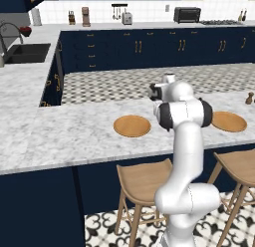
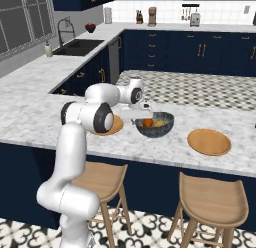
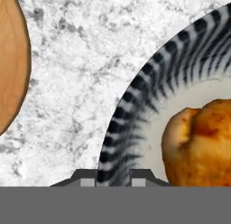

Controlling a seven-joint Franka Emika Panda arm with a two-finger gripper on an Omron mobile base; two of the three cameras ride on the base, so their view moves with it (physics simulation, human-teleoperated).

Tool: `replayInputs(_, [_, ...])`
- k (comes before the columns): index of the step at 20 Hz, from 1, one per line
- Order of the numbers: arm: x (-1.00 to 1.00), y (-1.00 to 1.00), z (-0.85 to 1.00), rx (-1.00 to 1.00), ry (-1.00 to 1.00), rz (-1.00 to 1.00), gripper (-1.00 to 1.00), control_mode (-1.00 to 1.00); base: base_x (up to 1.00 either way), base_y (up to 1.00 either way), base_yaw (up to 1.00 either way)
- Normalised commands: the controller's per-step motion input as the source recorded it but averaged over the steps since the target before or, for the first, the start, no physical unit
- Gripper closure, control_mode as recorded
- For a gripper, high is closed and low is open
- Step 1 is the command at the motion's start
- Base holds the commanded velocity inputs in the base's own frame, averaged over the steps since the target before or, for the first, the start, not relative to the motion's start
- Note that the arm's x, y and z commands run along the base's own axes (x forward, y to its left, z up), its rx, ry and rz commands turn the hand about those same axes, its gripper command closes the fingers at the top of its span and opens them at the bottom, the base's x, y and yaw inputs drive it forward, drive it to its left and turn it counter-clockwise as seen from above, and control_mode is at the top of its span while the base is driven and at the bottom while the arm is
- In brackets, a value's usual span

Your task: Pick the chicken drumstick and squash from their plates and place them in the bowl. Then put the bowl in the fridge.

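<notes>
the claw (image 3: 113, 182) is pinched nearly shut on the rim of the bowl (image 3: 149, 96), one fingertip either side of the wall, on the bowl's side toward the nearer plate (image 3: 11, 60). the drumstick (image 3: 203, 142) lies inside, just past the tips; squash (image 2: 160, 123) beside it. lifting comes next, likely. count: one bowl, two bare plates, one drumstick, one squash, on the counter (image 2: 150, 152).

White robot arm (image 2: 82, 142) reaching over a marble table (image 2: 30, 117) to the near rim of a dark bowl (image 2: 162, 128) holding orange and yellow food. Wooden plates (image 2: 209, 141) lie left and right of the bowl; two stools (image 2: 212, 202) stand below.
</notes>
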Motion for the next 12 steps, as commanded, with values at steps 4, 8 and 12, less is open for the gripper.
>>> replayInputs(4, [-0.46,0.13,0.21,0.0,-0.01,0.0,1.0,-1.0,0.0,0.0,0.0])
replayInputs(8, [-0.79,0.41,0.01,-0.07,-0.18,0.03,1.0,-1.0,0.0,0.0,0.0])
replayInputs(12, [-0.83,0.5,0.61,-0.16,-0.26,0.12,1.0,-1.0,0.0,0.0,0.0])
